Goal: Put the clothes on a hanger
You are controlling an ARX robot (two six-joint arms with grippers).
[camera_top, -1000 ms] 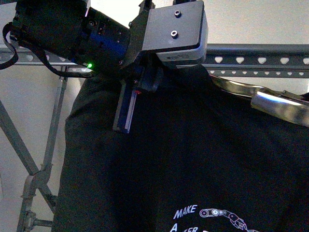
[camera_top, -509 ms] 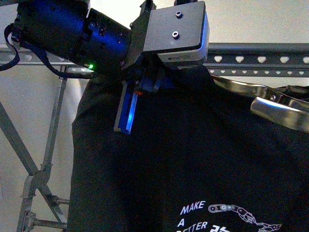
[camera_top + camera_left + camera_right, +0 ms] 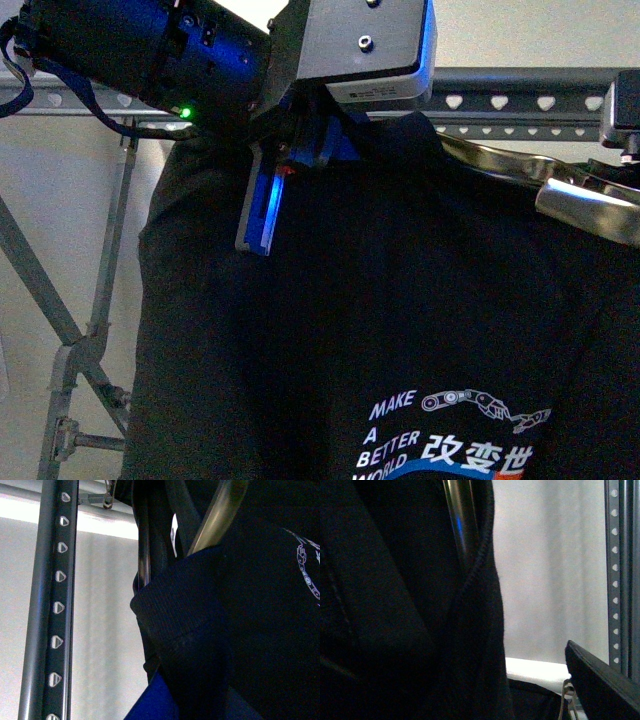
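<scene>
- The left end effector (image 3: 264,222) is clenched on the T-shirt (image 3: 400,310) at its ribbed collar (image 3: 170,615). One blue finger (image 3: 260,205) lies against the front of the cloth, and the other is hidden behind it.
- In the left wrist view the collar bunches right over that blue finger, and black fabric fills most of the picture.
- Above the finger sit a grey mount block (image 3: 365,45) and the dark body of the left arm (image 3: 130,50), which carries a small green light (image 3: 185,112).
- Of the right end effector (image 3: 602,682) only a dark wedge shows at the edge of the right wrist view and a small part at the right edge of the exterior view, and I cannot tell whether it is released or clenched.
- A chrome bar (image 3: 585,200) slants out of the neck opening toward the robot's right, lying on the shirt's shoulder. The right wrist view shows it running inside the cloth's neck opening.
- The T-shirt hangs down in front of the drying rack (image 3: 520,103), its top level with the long rail of heart-shaped holes.
- The white print (image 3: 440,440) with the robot-arm graphic faces the camera low on the shirt.
- The rack's crossed legs (image 3: 70,370) stand to the left of the shirt.
</scene>
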